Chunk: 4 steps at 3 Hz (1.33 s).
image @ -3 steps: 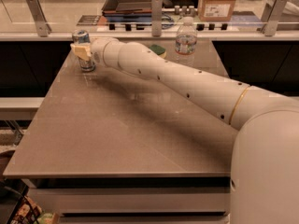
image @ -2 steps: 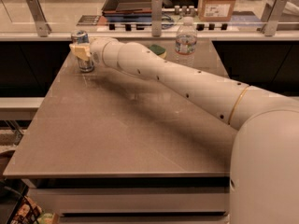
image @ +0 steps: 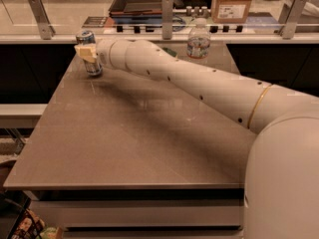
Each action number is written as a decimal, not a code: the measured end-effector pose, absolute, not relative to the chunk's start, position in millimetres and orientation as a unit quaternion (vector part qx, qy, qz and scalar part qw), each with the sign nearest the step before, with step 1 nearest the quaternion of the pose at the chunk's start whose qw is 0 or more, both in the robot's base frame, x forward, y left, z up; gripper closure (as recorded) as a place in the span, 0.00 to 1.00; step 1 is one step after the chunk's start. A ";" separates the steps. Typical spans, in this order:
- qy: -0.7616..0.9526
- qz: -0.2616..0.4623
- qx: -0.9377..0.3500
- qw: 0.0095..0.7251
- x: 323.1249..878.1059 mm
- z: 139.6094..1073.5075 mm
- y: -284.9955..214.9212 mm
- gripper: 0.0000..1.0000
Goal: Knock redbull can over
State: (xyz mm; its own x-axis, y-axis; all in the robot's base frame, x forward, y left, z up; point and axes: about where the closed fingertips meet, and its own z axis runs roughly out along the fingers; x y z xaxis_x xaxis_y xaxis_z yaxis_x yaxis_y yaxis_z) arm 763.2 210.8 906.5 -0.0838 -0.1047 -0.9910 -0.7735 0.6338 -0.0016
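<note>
The redbull can [image: 86, 38] stands at the far left corner of the brown table [image: 124, 138], blue and silver with a silver top that leans slightly left. My gripper [image: 85, 53], cream-coloured at the end of the long white arm [image: 199, 86], is pressed against the can's middle from the right and hides part of it. The can's base [image: 93, 68] rests on the table.
A clear plastic water bottle [image: 198, 41] stands at the table's far edge, behind the arm. A glass rail with metal posts [image: 167, 16] runs along the back. Beyond it are a dark tray [image: 139, 1] and a cardboard box [image: 233, 1]. The table's left edge is close to the can.
</note>
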 end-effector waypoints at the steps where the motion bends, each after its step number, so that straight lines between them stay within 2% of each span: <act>1: 0.694 0.264 -0.339 0.578 753.2 920.3 209.4 1.00; 4: 0.771 0.167 -0.381 0.482 749.3 932.0 162.3 1.00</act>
State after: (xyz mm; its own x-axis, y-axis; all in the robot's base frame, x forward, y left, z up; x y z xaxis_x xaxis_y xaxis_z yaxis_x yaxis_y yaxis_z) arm 749.3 162.3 932.0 -0.2447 -0.4276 -0.8702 -0.7488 0.6535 -0.1107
